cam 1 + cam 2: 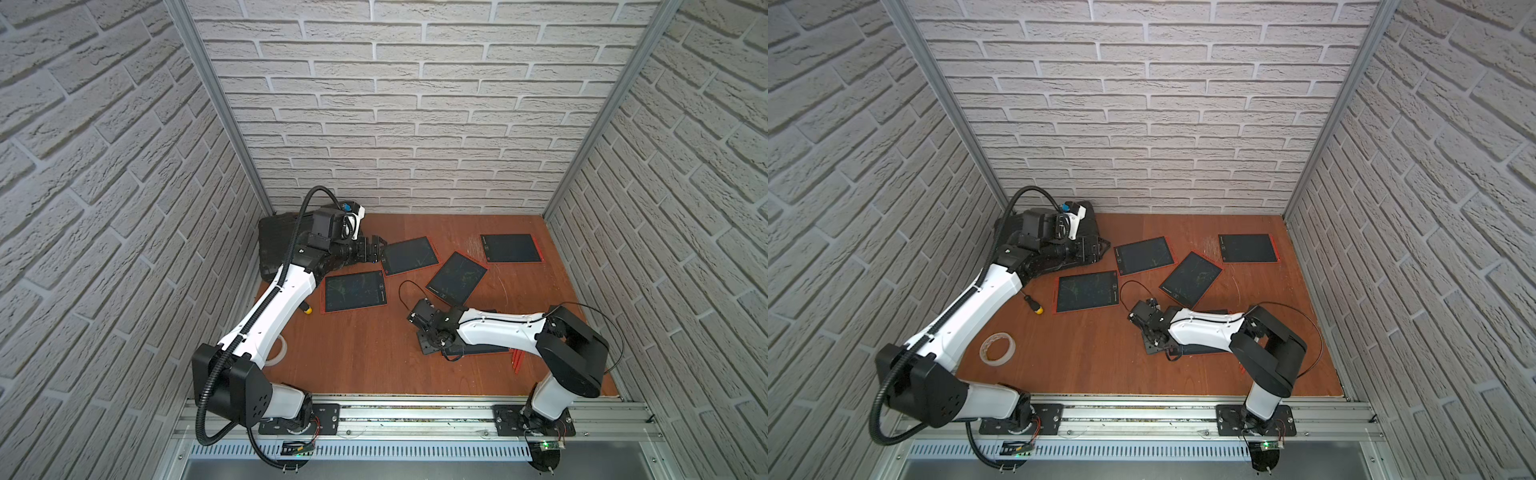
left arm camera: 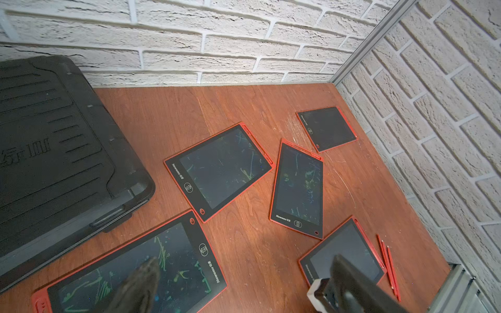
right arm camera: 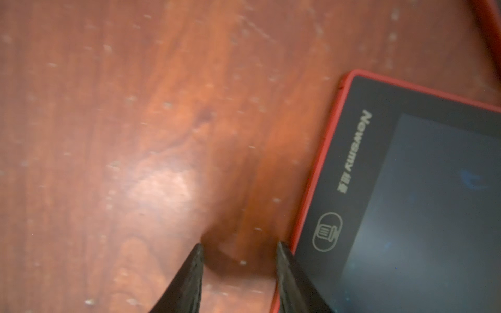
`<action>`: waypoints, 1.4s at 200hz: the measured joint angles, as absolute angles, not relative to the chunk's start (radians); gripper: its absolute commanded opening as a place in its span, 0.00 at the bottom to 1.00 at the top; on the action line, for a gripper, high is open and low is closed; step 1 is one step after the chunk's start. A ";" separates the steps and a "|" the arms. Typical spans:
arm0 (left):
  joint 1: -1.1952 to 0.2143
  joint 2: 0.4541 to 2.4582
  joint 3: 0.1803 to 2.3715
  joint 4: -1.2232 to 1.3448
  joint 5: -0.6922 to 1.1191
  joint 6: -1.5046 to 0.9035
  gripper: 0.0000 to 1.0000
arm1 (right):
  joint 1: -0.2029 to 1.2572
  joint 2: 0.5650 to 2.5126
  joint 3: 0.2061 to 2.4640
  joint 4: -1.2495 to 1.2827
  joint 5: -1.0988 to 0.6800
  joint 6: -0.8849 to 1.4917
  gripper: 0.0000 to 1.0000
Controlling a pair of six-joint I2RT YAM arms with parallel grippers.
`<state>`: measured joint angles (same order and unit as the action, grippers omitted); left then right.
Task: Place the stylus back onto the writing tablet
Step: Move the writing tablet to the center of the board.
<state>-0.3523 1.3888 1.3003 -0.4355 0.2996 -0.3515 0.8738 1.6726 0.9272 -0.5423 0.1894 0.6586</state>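
Observation:
Several red-framed writing tablets lie on the wooden table, among them one at the left [image 1: 353, 291] and one under the right arm [image 2: 349, 249]. Three red styluses [image 2: 388, 267] lie side by side on the wood just beyond that tablet's right short end. My right gripper [image 3: 240, 248] points down at the table beside the tablet's [image 3: 406, 189] short end. Its jaws are open over bare wood, one fingertip [image 3: 283, 252] against the red frame. My left gripper [image 1: 374, 248] hovers wide open at the back left and holds nothing [image 2: 244, 264].
A black case [image 1: 278, 245] fills the back left corner. A tape roll [image 1: 997, 348] and a yellow-handled screwdriver [image 1: 1034, 305] lie at the left beneath the left arm. Brick walls close in three sides. An aluminium rail [image 1: 415, 409] runs along the front.

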 measured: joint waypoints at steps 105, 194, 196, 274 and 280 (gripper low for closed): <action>-0.363 1.396 1.300 -0.439 0.296 -0.352 0.98 | 0.836 1.325 0.767 -0.731 0.192 0.733 0.52; -0.376 1.399 1.300 -0.441 0.296 -0.352 0.98 | 0.832 1.142 0.604 -0.875 0.202 0.893 0.79; -0.377 1.399 1.300 -0.441 0.296 -0.352 0.98 | 0.832 1.142 0.602 -0.872 0.201 0.896 0.79; -0.390 1.402 1.300 -0.442 0.288 -0.351 0.98 | 0.757 1.283 0.594 -0.730 0.186 0.853 0.78; -0.391 1.402 1.300 -0.442 0.288 -0.351 0.98 | 0.740 1.293 0.599 -0.718 0.184 0.838 0.78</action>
